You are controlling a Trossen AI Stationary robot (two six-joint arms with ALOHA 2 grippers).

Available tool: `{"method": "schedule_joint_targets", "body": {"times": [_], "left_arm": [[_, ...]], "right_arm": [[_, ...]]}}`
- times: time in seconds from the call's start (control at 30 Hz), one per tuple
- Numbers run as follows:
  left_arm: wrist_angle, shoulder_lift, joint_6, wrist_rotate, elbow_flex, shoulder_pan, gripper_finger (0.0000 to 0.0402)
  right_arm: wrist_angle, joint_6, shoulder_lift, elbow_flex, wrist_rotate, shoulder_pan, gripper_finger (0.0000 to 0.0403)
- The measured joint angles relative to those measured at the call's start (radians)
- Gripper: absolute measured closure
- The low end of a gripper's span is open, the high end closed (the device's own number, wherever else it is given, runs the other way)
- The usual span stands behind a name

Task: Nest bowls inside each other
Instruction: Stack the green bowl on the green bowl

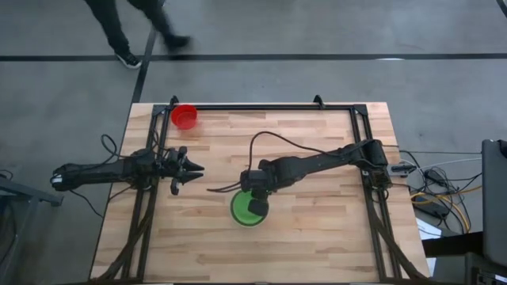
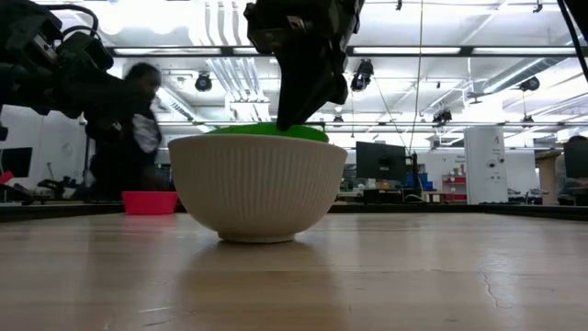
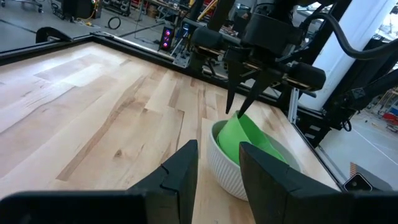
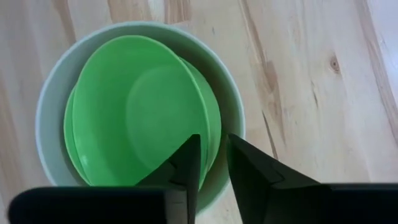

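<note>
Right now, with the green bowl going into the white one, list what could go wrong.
1. The top green bowl sits tilted in the white bowl; released like this, it may not seat flat.
2. The right gripper straddles its rim, so lifting away could drag it out.
3. The red bowl lies near the table's far edge, so reaching for it could push it off.

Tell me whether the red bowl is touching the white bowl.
Apart. The high view shows the red bowl near the table's far edge, with bare wood between it and the white bowl, which holds green bowls under the right pincer.
</note>
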Motion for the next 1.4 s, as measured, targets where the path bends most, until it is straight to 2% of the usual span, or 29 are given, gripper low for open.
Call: {"method": "schedule_joint_targets", "body": {"times": [0.3,0.5,0.97,1.4], "left_arm": [[0.0,0.0,0.0,0.0,0.0,0.0,0.028],[0.0,0.0,0.0,0.0,0.0,0.0,0.028],[0.0,0.0,0.0,0.0,0.0,0.0,0.028],[0.0,0.0,0.0,0.0,0.0,0.0,0.028]], "right_arm": [[0.0,-0.016,0.0,-0.001,-0.021,-0.001,0.0301],[0.004,-0.016,0.0,-0.03,-0.031,-0.002,0.0314],[0.114,-0.029,-0.002,-0.061,-0.156,-0.023,0.0353],[0.03,-0.023,-0.024,-0.061,-0.217,-0.04,0.0355]]}}
